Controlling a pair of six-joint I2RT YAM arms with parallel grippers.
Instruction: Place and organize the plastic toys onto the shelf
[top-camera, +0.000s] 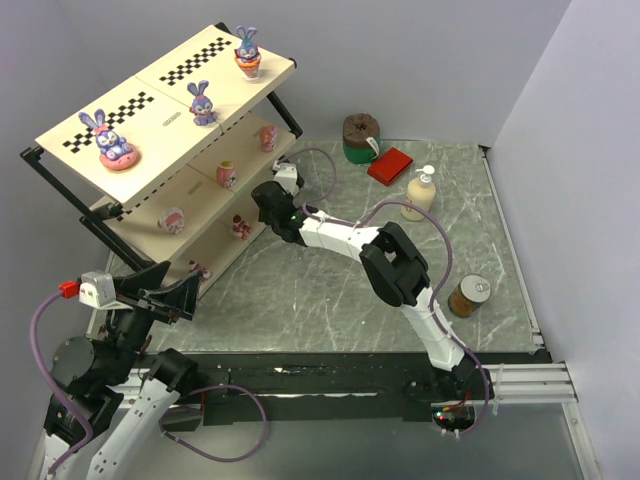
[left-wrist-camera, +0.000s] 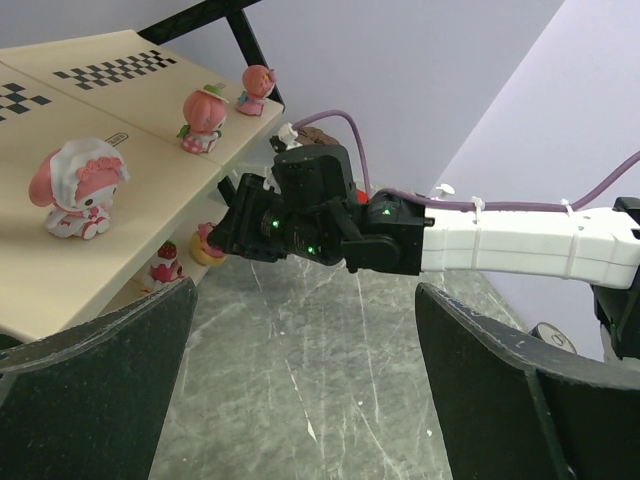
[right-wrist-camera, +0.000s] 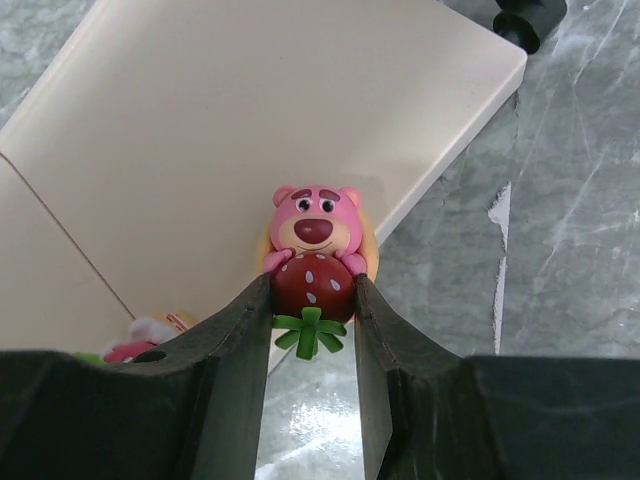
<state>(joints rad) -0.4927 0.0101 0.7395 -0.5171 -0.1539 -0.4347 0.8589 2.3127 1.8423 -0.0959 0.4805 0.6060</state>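
Toys (top-camera: 227, 175) of glossy moulded plastic stand on all three tiers of the shelf (top-camera: 170, 145), a rack of smooth cream boards in a thin black metal frame, its top board printed with black-and-white checkered strips. Top board: three purple-blue long-eared bunnies (top-camera: 202, 103), one on a pink ring-shaped base, one on an orange cup-shaped base, set well apart. Middle board: three rounded pink figurines (top-camera: 173, 218), upright. Bottom board: small pink-and-red pieces (top-camera: 200, 268) near the front edge. One further toy, a pink bear (right-wrist-camera: 315, 232) with a tan back and a dark red, white-flecked strawberry with green leaves at its front, is in the right gripper (right-wrist-camera: 312, 290). The matte black fingers (right-wrist-camera: 235, 340) are clamped on either side of the strawberry, and the bear is at the edge of the lowest cream board, facing the wrist camera. Whether its base rests on the board cannot be told. Left gripper (left-wrist-camera: 305, 300) hovers near the shelf's near end, its broad black fingers spread wide, holding nothing. Table (top-camera: 330, 290) has a grey-green veined marble pattern. A cream pump bottle (top-camera: 421, 193), a cylindrical tin can (top-camera: 468, 296) and a flat red box (top-camera: 390, 165) stand well apart from the shelf
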